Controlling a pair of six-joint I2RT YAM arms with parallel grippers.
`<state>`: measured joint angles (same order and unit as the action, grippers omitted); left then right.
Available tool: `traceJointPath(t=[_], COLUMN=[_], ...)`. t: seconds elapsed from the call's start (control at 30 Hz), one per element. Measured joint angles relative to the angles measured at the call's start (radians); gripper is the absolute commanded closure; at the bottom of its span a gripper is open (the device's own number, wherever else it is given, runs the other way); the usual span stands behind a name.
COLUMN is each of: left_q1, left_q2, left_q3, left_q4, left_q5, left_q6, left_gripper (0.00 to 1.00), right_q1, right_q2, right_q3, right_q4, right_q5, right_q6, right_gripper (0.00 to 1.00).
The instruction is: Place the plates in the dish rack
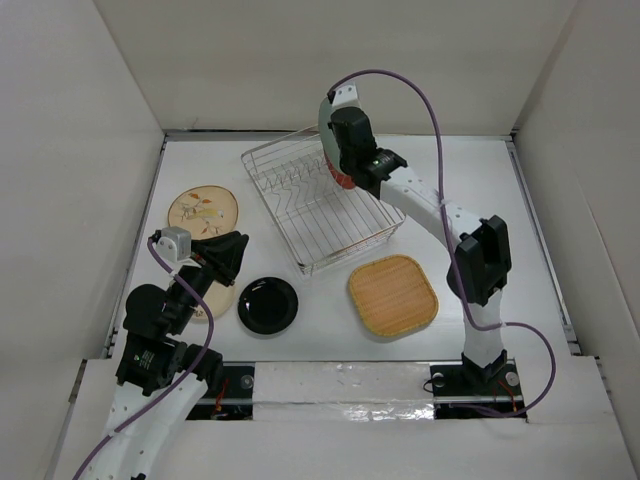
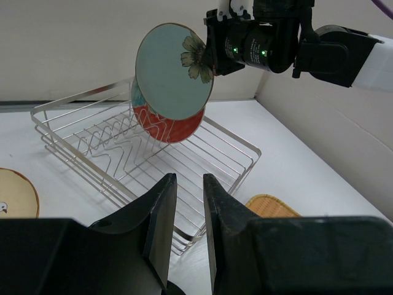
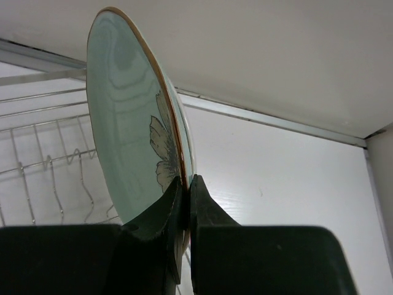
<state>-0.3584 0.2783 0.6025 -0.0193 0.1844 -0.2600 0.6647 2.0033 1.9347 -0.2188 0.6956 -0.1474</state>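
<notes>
My right gripper (image 1: 334,142) is shut on the rim of a pale green plate (image 2: 171,72) with a flower print. It holds that plate on edge above the silver wire dish rack (image 1: 330,225). In the right wrist view the fingers (image 3: 177,196) pinch the gold-edged rim of the green plate (image 3: 126,117). A red patterned plate (image 2: 178,127) stands upright in the rack's tines just below and behind it. My left gripper (image 2: 189,179) hovers high at the front left, open a narrow gap with nothing in it.
On the table lie a tan floral plate (image 1: 203,212), a glossy black plate (image 1: 267,305) and a rounded-square bamboo plate (image 1: 393,295). A cream plate (image 1: 218,300) lies partly hidden under the left arm. White walls enclose the table on three sides.
</notes>
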Motion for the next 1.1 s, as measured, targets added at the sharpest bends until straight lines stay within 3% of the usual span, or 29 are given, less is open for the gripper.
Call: traceJointPath(t=[0.67, 1.1], left_q1=[0.0, 0.0], left_q2=[0.0, 0.0], left_q3=[0.0, 0.0], left_q4=[0.0, 0.0], left_q5=[0.0, 0.0], left_q6=[0.0, 0.0], left_gripper=[0.79, 0.79], right_q1=[0.011, 0.01], right_q2=[0.111, 0.111], right_q3=[0.02, -0.04], right_q4=[0.093, 0.1], right_q5=[0.044, 0.016], right_q6=[-0.112, -0.041], right_gripper=[1.0, 0.99])
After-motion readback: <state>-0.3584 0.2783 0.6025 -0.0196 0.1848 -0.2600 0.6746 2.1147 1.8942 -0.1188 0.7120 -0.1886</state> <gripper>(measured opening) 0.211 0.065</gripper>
